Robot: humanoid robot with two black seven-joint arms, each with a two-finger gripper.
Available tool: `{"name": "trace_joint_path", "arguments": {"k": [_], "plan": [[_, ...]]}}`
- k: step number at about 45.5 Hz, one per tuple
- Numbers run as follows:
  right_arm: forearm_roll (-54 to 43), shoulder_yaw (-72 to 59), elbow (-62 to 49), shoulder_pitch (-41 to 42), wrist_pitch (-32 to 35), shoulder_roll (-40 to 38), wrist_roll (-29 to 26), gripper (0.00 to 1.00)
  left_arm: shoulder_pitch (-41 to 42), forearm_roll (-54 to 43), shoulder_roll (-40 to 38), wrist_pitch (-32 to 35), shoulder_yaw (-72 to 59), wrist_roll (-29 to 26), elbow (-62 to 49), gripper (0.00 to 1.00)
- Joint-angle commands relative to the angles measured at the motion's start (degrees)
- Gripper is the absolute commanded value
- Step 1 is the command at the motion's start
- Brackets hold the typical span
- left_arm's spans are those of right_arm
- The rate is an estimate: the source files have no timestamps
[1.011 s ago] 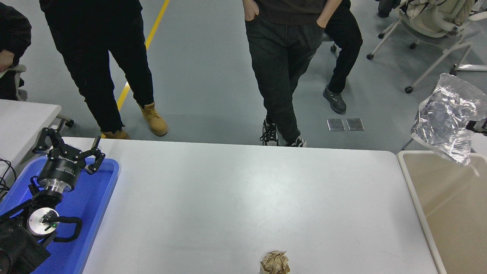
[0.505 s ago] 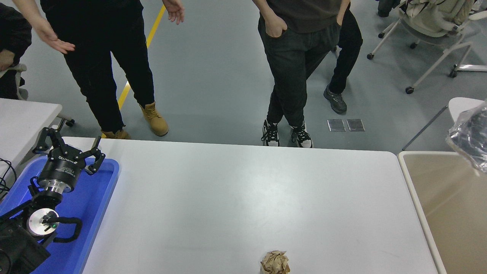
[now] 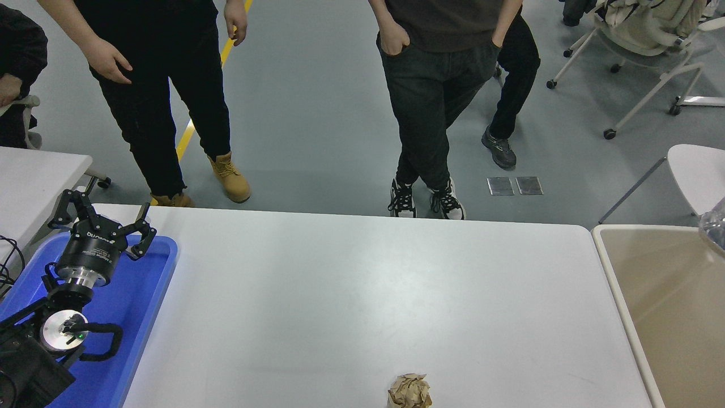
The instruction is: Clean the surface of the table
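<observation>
The white table surface (image 3: 362,294) fills the middle of the head view. A crumpled brown paper ball (image 3: 409,391) lies on it at the near edge, right of centre. My left gripper (image 3: 102,222) is open and parked at the lower left above a blue tray (image 3: 133,306). My right gripper is out of view. Only a corner of a clear crinkled plastic bag (image 3: 715,229) shows at the right edge, above a beige bin (image 3: 668,300).
The beige bin stands against the table's right end. Two people stand at the far side, one at the left (image 3: 164,102), one in the middle (image 3: 436,96). A smaller white table (image 3: 34,175) is at the left. Chairs (image 3: 634,39) stand at the back right.
The clear plastic bag has moved right and down, almost out of the picture at the right edge. The person at the left has shifted their hands. My left arm has not moved.
</observation>
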Motion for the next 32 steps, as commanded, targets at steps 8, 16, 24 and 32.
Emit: {"name": "trace_joint_path", "arguments": {"k": [8, 16, 24, 32], "plan": [[0.26, 6.29, -0.92, -7.26, -0.97, 4.84, -1.42, 0.00, 0.00, 0.00, 0.00, 0.00, 0.00, 0.00, 0.00, 1.00], [0.17, 8.14, -2.76, -9.54, -2.73, 8.70, -1.86, 0.00, 0.00, 0.00, 0.00, 0.00, 0.00, 0.00, 0.00, 1.00], [0.52, 9.72, -4.79, -11.39, -3.43, 12.04, -3.09, 0.00, 0.00, 0.00, 0.00, 0.00, 0.00, 0.00, 0.00, 1.00], [1.93, 9.90, -5.05, -12.62, -4.58, 13.63, -3.53, 0.00, 0.00, 0.00, 0.00, 0.00, 0.00, 0.00, 0.00, 1.00]]}}
